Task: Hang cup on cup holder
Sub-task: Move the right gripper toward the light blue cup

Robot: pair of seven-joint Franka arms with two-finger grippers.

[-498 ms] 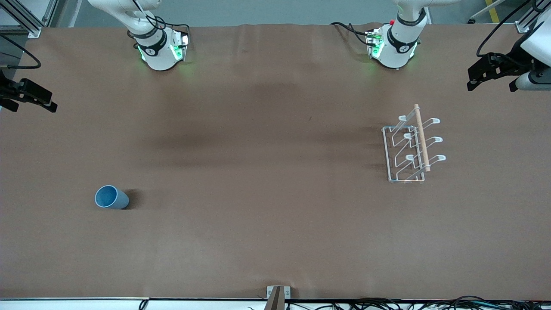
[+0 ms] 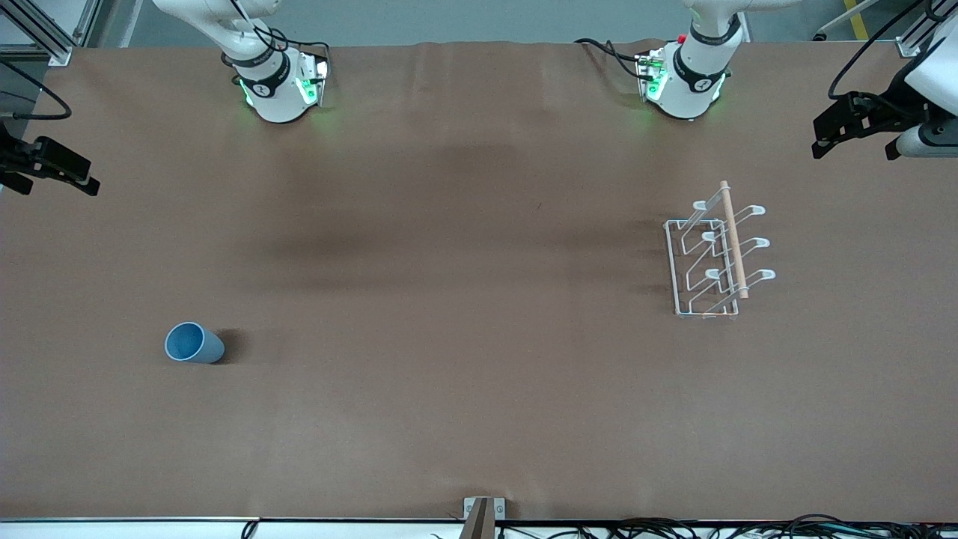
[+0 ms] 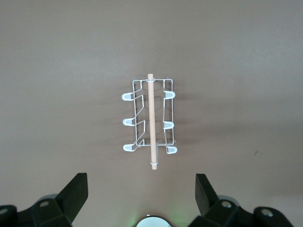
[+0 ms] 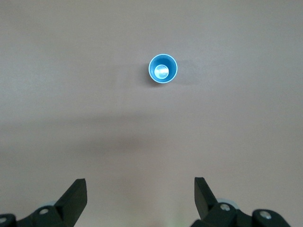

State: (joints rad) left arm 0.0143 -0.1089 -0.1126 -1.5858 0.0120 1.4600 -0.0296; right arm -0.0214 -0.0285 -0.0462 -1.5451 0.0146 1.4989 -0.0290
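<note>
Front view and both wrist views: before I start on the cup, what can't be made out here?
- Left end effector: front view's edge cuts the arm above it.
- Right end effector: likewise cut by the edge.
- Cup: upright, mouth up; its outer wall is mostly hidden in the right wrist view, seen straight down.
- Cup holder: prong loops too thin to judge their tilt.

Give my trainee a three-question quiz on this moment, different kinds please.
1. True or false: the cup hangs on the holder.
2. The cup stands at which arm's end of the table? A) left B) right
3. Fill in: the left gripper and the right gripper are both ____.

Key: 1 false, it stands upright on the table; 2 B; 3 open.
</note>
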